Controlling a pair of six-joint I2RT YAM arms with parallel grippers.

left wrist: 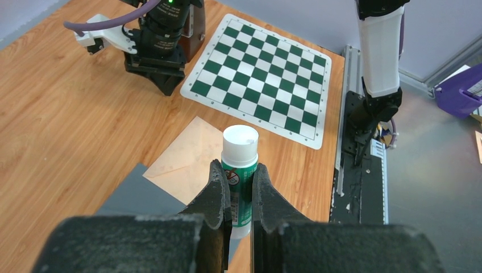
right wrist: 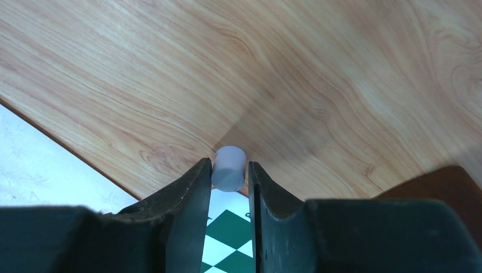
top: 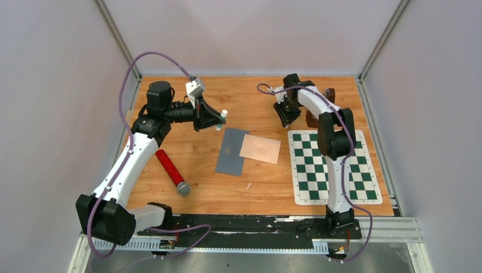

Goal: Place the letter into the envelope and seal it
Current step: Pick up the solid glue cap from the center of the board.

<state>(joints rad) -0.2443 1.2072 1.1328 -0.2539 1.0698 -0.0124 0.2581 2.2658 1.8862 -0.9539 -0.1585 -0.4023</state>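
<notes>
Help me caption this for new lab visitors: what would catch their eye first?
The left gripper pinching a green-and-white glue stick, held up left of centre. Near it, a peach paper overlaps a grey one. A green checkered mat lies on the right, and at its far corner the right gripper brackets a small white cap.

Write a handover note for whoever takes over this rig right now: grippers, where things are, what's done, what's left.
Left gripper: shut on the glue stick.
Right gripper: closed on a small white cap, by the chessboard mat.
Tan envelope: flat mid-table, partly over a grey sheet; neither is gripped.
Done: glue stick in hand. I cannot tell whether the letter is inside.
Left: glue the flap and seal it.
</notes>
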